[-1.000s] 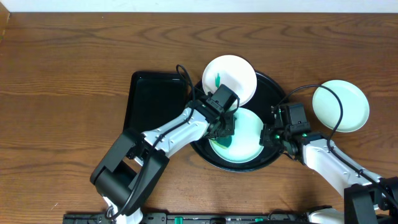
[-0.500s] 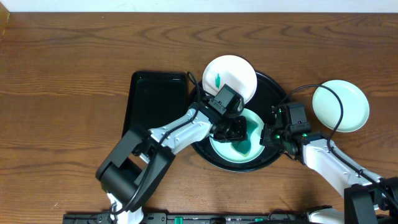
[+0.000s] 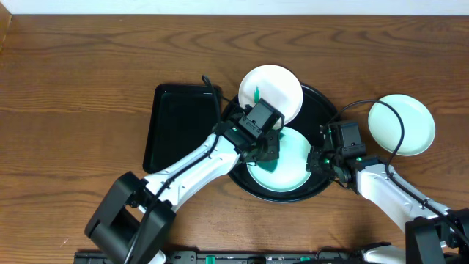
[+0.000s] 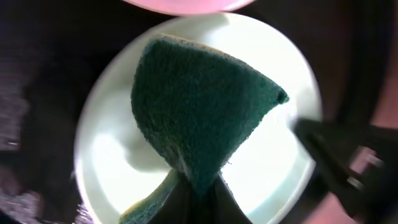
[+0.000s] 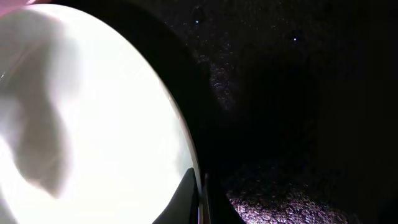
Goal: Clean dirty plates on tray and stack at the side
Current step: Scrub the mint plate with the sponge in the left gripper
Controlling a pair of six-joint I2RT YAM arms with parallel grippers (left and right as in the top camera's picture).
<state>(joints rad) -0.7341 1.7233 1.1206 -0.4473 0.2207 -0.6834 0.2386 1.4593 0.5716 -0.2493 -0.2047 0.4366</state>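
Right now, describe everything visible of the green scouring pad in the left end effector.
The scouring pad is dark green, coarse and fibrous, with a yellowish sponge layer peeking out at its lower edge. Pinched at one end in the shut left end effector, it fans out into a bent wedge shape. It sits over the middle of the pale-mint plate on the round black tray, held a little above it.

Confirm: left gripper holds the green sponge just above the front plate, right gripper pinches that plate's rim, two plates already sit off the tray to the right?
Wrong count: the overhead view shows one clean plate off the tray, to its right; the smeared plate is on the tray. Otherwise right: left gripper holds the green sponge just above the front plate, right gripper pinches its rim.
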